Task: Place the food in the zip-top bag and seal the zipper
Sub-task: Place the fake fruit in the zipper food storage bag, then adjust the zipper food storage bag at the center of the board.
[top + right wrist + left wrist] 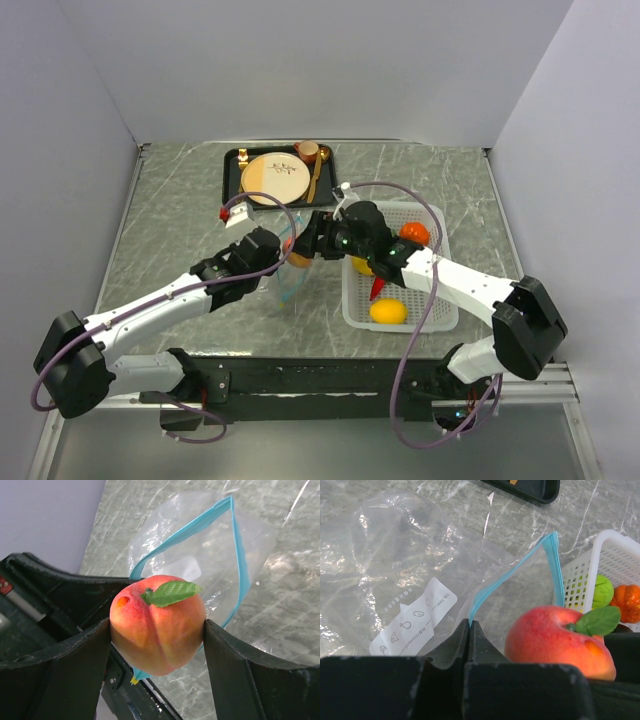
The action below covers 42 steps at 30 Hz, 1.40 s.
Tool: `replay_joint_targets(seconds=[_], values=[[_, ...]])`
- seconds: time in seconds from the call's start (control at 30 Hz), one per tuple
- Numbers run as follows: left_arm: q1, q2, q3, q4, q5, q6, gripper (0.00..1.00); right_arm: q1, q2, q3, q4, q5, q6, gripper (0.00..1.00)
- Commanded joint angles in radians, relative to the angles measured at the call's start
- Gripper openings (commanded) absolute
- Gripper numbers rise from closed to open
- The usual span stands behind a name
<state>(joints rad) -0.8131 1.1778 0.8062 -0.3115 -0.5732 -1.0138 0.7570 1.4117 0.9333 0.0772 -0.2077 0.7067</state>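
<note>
The orange-red peach (157, 625) with a green leaf is clamped between my right gripper's (156, 630) fingers, just above the mouth of the zip-top bag (210, 565). The bag's mouth gapes, its light blue zipper (240, 555) forming a loop. My left gripper (470, 625) is shut on the zipper (492, 587) midway along one side and holds that edge up. The clear bag (390, 565) with its white label (415, 617) lies crumpled on the table. From above, both grippers meet at the table's middle with the peach (298, 259) between them. More food lies in the basket: a lemon (388, 311) and a red chili (377, 288).
The white mesh basket (440, 305) stands to the right, under the right arm. A green lime (601, 591) and a small orange fruit (627, 602) show in it. A black tray (232, 180) with a round cream plate (275, 178) sits at the back.
</note>
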Motion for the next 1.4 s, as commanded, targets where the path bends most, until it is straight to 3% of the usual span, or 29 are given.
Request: replay_joint_targets(seconds=[0.0, 0.37, 0.47, 0.5, 0.6, 1.07, 1.37], values=[[-0.004, -0.03, 0.039, 0.014, -0.027, 0.006, 0.01, 0.01, 0.023, 0.079, -0.03, 0.056, -0.023, 0.37], [-0.004, -0.044, 0.051, 0.006, -0.07, 0.004, 0.01, 0.042, 0.101, 0.2, -0.182, 0.093, -0.075, 0.47], [-0.003, -0.044, 0.053, 0.005, -0.074, 0.0, 0.01, 0.047, 0.104, 0.206, -0.198, 0.103, -0.07, 0.64], [-0.004, -0.046, 0.053, 0.005, -0.076, -0.002, 0.01, 0.047, 0.104, 0.208, -0.2, 0.103, -0.07, 0.73], [-0.004, -0.05, 0.053, 0.0, -0.082, -0.006, 0.01, 0.045, 0.092, 0.206, -0.215, 0.126, -0.065, 0.88], [-0.004, -0.067, 0.045, -0.009, -0.085, -0.017, 0.01, 0.047, -0.014, 0.15, -0.27, 0.244, -0.041, 0.93], [-0.004, -0.099, 0.041, -0.029, -0.122, -0.031, 0.01, 0.047, 0.007, 0.076, -0.283, 0.222, 0.033, 0.79]])
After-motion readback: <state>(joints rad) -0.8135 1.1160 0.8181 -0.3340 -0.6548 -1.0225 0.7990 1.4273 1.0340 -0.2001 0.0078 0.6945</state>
